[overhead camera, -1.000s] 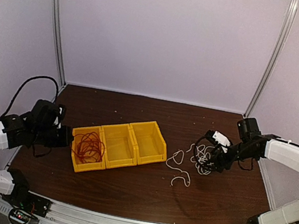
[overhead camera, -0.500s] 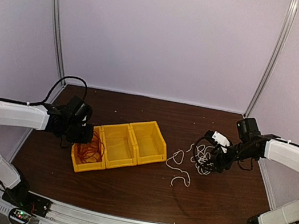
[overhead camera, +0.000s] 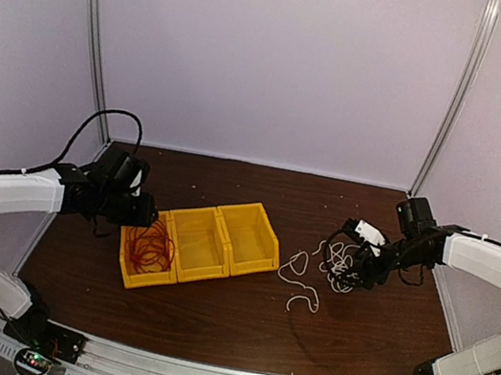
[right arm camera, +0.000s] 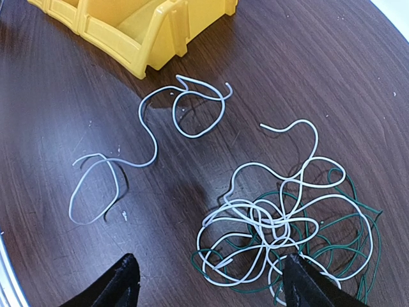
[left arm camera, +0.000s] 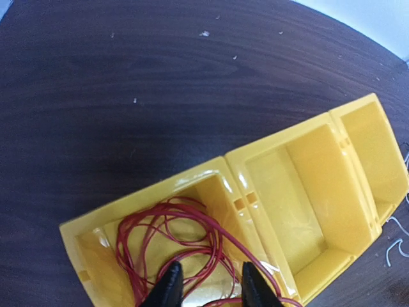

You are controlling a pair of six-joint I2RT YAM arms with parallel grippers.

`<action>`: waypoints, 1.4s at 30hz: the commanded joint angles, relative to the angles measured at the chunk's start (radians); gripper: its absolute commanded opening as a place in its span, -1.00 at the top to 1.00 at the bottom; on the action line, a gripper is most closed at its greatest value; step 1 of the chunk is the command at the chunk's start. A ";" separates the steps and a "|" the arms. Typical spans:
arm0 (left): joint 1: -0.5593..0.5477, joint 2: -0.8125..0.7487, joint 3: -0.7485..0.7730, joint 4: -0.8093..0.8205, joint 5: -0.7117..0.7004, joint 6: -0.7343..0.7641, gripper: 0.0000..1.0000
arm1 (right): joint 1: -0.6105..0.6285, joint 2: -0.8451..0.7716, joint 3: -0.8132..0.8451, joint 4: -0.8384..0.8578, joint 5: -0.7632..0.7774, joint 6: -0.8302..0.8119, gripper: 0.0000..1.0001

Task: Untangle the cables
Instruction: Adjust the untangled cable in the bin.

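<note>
The left gripper point(left arm camera: 211, 288) hangs over the nearest of three joined yellow bins, its two fingers point(left arm camera: 169, 286) parted with a clear gap and clamped on nothing. In the left wrist view, strands of the red cable point(overhead camera: 150, 248) run under that gap. The rest of the red cable lies coiled on the floor of this first bin point(left arm camera: 147, 192), spreading from the claw toward 11 o'clock. The middle bin point(left arm camera: 300, 185) sits at 1 o'clock from the claw and the third bin point(left arm camera: 374, 147) beyond it at 2 o'clock. The right gripper point(right arm camera: 214, 284) is spread wide, holds nothing and hangs low over the dark wooden table point(overhead camera: 237, 321). In the right wrist view, a tangle of white and dark green cables point(right arm camera: 268, 220) lies on the table just ahead of the claw at 1 o'clock, reaching almost to the right finger. A loose white cable point(right arm camera: 150, 137) curls on the bare wood at 11 o'clock, apart from the tangle. The end of the bin row lies further out in the same direction. From above, the bins lie at 9 o'clock from the right claw, with the white cable between.
</note>
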 commanded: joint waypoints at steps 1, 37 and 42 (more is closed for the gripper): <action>-0.004 -0.057 0.072 -0.082 -0.045 0.019 0.21 | 0.011 0.007 -0.004 -0.007 0.018 -0.012 -0.55; -0.134 0.115 0.106 -0.202 -0.052 -0.027 1.00 | 0.016 0.015 -0.005 -0.012 0.034 -0.015 -0.56; -0.134 0.127 0.055 -0.181 -0.083 -0.031 1.00 | 0.016 0.013 -0.005 -0.012 0.032 -0.015 -0.55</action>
